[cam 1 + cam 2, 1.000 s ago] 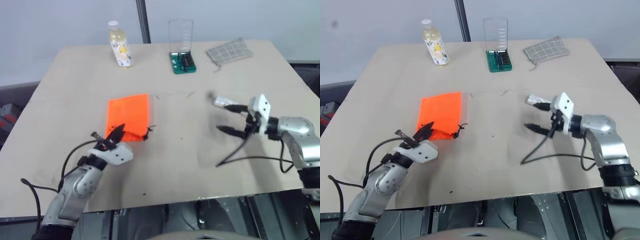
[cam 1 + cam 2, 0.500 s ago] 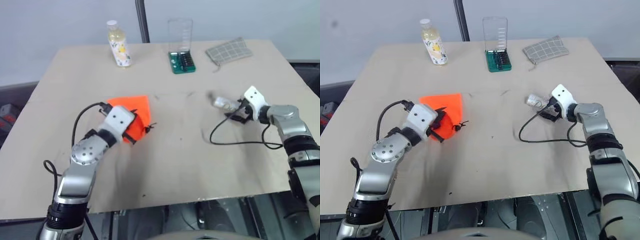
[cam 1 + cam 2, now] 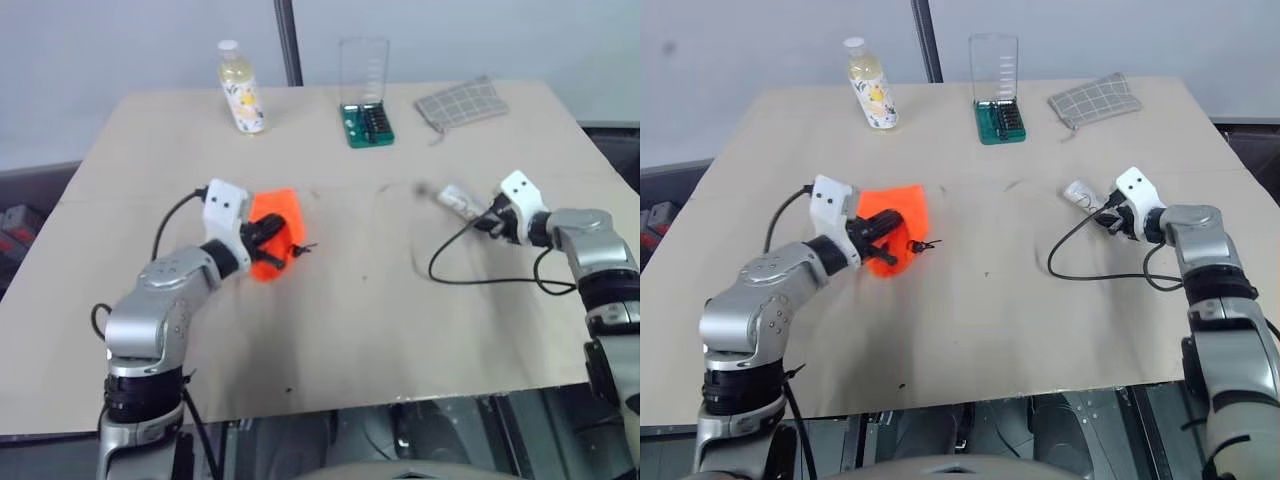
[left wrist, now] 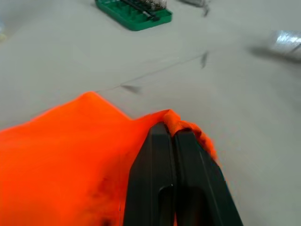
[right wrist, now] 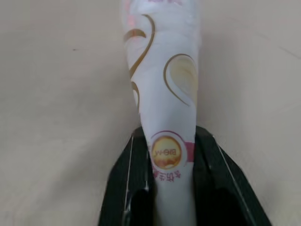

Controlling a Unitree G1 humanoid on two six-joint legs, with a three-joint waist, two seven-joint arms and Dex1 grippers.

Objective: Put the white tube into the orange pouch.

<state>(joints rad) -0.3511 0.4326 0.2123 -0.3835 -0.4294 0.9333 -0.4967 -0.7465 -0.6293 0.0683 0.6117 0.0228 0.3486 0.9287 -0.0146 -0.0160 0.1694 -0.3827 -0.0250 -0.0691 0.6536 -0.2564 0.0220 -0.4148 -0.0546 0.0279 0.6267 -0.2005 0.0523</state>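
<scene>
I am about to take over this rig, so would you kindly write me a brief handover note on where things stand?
Left pincer: shut on an edge of the bright orange soft fabric pouch, bunching it on the table.
Right pincer: closed on the small flattened white squeeze tube, low over the table's right side.
Done: both items gripped.
Left: open the pouch mouth, carry the tube over, slip it in.

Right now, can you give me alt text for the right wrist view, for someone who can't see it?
The right gripper has its two black fingers closed on the end of the white tube, which has gold swirls and a round gold logo. The tube points away from the camera over the bare beige table.
</scene>
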